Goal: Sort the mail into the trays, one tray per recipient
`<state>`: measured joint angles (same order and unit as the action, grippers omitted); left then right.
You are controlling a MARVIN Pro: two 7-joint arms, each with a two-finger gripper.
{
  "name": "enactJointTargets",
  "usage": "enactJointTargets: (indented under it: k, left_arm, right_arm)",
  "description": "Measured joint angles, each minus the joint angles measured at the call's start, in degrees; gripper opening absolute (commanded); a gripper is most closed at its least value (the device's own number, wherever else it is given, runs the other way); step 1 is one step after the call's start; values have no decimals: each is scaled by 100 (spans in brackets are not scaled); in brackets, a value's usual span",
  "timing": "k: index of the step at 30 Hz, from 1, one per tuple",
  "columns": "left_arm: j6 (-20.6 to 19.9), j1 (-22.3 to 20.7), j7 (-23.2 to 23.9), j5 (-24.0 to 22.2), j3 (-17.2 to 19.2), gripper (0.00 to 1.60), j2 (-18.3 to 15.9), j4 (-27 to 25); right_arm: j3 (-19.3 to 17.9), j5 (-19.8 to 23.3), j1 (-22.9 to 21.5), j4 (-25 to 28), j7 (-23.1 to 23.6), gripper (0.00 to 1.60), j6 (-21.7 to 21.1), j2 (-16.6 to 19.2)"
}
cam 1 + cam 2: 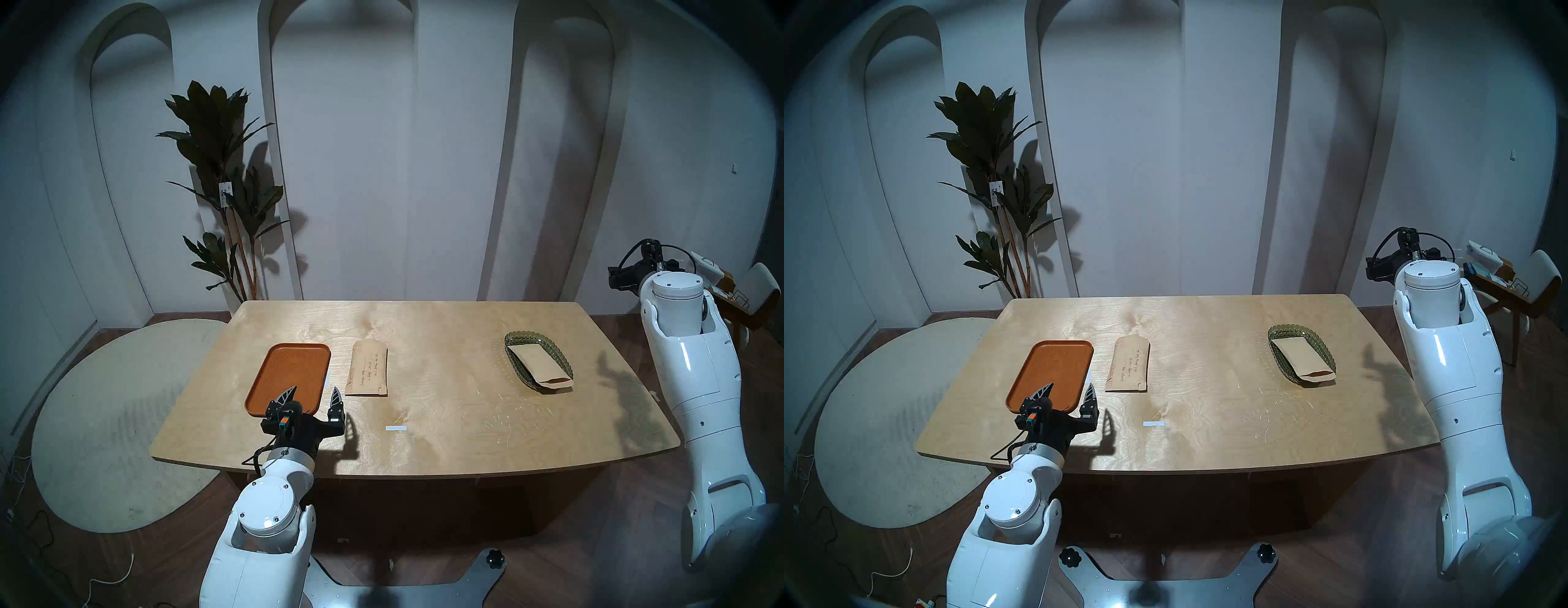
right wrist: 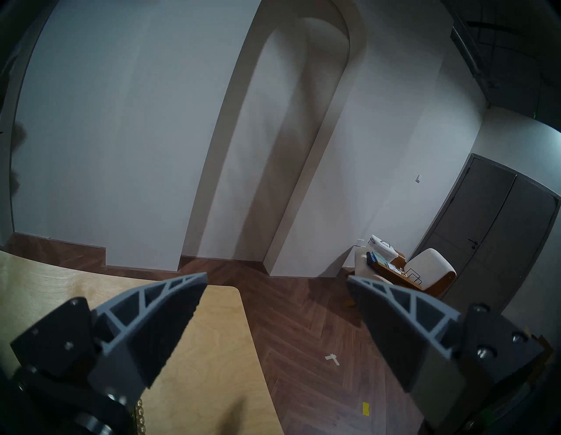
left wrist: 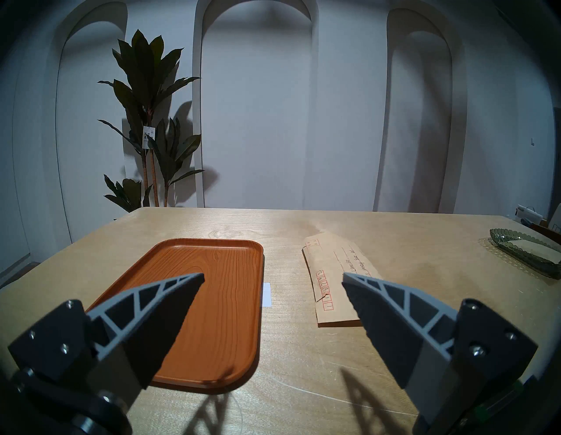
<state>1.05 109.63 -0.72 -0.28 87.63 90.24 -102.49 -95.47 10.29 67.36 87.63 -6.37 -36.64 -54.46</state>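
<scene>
One envelope (image 1: 539, 368) already lies in the green dish (image 1: 562, 358). The left tool (image 1: 313, 397) hovers released near the addressed envelope (image 1: 368, 372) — probably destined for the orange tray (image 1: 292, 373). The right tool (image 2: 277, 281) is released too.

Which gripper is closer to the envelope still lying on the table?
Left. The left gripper hovers open just short of the envelope; the right gripper, also open, points off the table's far right corner.

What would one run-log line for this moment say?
left end effector: open, empty, near orange tray | right end effector: open, off-table | addressed envelope: on table | other envelope: in green dish
</scene>
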Motion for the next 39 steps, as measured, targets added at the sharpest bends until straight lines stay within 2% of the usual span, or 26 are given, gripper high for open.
enactJointTargets:
  k: [39]
  left_arm:
    - [0, 0, 0, 0, 0, 160, 0, -2]
  right_arm:
    - [10, -41, -40, 29, -42, 160, -6, -3]
